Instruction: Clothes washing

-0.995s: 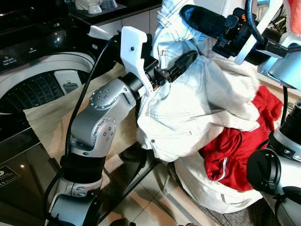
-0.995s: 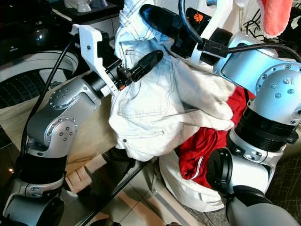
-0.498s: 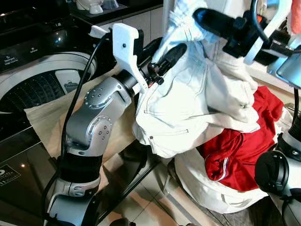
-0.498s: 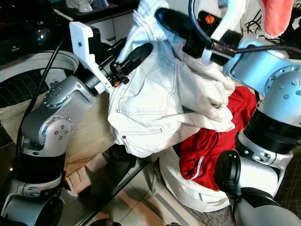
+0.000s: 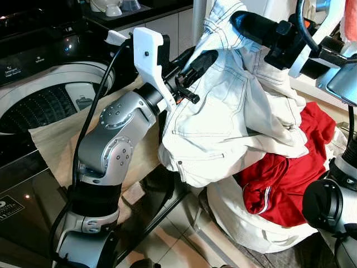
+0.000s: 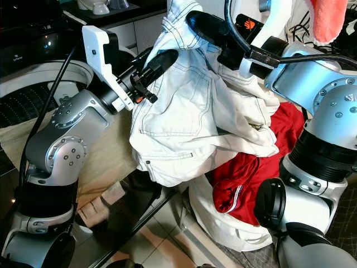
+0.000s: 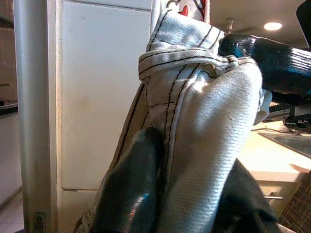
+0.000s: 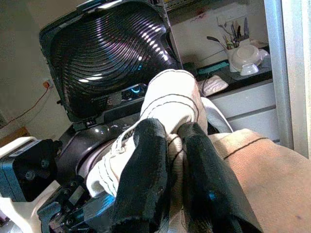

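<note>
Here the raised right hand pinches white jeans, the raised left hand [image 5: 195,62] open around them

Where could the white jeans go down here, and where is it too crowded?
The right gripper pinches the white jeans, the left gripper is open around them. Free: the washer drum and the beige cloth beside it. Crowded: the red garment and white laundry heaped below.

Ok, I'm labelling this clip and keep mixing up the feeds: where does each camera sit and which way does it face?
Left and right eye views: on the head, looking forward and down; both silver arms are at white jeans above a red garment, washing machine at left.
Left wrist view: along the left gripper, open with the jeans' cloth between its fingers, facing a white cabinet.
Right wrist view: along the right gripper, pinching jeans, facing the washer's open lid.
Shared: the jeans.
</note>
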